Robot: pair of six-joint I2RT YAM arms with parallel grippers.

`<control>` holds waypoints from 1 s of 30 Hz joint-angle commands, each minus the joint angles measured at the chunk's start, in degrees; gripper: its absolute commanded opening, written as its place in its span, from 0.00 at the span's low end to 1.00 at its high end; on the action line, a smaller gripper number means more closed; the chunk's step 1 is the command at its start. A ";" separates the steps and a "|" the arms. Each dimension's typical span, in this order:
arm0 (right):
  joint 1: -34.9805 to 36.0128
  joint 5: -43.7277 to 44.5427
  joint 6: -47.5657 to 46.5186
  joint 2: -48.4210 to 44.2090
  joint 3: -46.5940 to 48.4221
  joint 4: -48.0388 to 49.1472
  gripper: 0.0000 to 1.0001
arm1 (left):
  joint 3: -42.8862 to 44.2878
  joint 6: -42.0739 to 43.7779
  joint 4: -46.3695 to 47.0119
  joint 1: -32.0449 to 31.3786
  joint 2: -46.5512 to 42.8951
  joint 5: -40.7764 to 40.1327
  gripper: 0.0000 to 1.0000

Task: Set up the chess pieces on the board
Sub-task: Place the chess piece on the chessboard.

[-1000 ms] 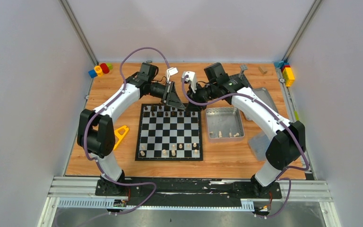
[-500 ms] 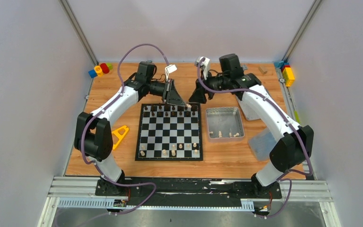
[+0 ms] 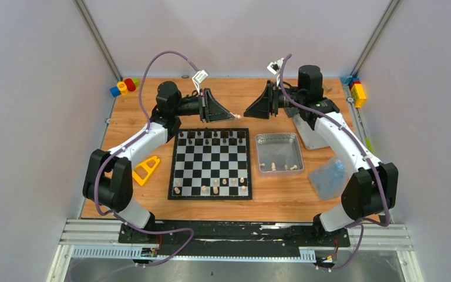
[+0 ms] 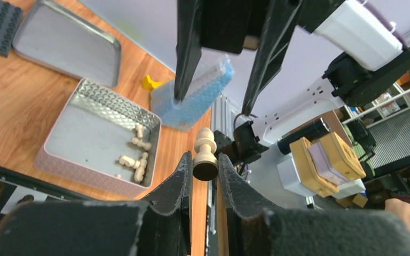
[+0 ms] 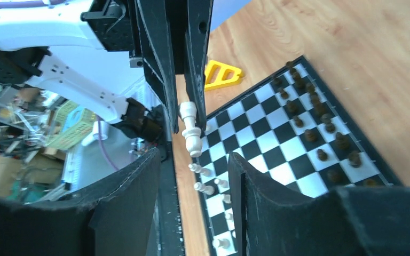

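Lying flat at the middle of the wooden table [image 3: 276,194], the board [image 3: 211,167] carries a row of dark pieces [image 3: 211,136] along its 12 o'clock edge and a handful of pale pieces [image 3: 204,190] near its 6 o'clock edge. How many there are is hard to tell from above. At 3 o'clock from the board sits the open metal tin [image 3: 260,154] with a few more pale figures lying loose in its near end. A second shallow tray [image 4: 66,40] behind it is largely covered by the right arm in the top view. At 4 o'clock lies a blue bubble bag [image 3: 327,176], at 9 o'clock a yellow plastic part [image 3: 144,169], and coloured toy bricks [image 3: 124,87] sit in the far corners.

Both arms reach to 12 o'clock of the board and meet tip to tip in the air. The left gripper [image 3: 234,117] is clamped on a single pale piece [image 4: 205,152], pinching its base so that the head points at the other arm. From above the piece is only a speck. The right gripper [image 3: 248,113] faces it with its jaws apart on either side of the piece, not touching it.

Small white camera mounts stand on the grippers. Any print on them is too small to read, and no other lettering is legible.
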 commanded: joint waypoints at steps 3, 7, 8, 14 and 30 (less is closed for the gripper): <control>-0.02 -7.64 13.11 0.02 -3.93 16.03 0.49 | -0.55 -10.11 16.83 -0.45 0.57 -2.03 0.00; -0.02 -8.41 16.81 0.54 -5.73 20.46 0.48 | -1.06 -9.96 17.62 -0.84 0.42 -2.96 0.00; -0.03 -8.70 17.53 0.89 -5.83 21.28 0.48 | -1.10 -9.83 17.64 -1.09 0.53 -3.07 0.00; 0.30 -9.37 19.54 2.03 -5.26 23.31 0.43 | -1.73 -8.94 17.66 -2.03 0.88 -3.63 0.00; 0.80 -9.95 20.38 2.88 -5.75 24.62 0.34 | -2.36 -6.87 17.83 -2.52 1.04 -4.89 0.00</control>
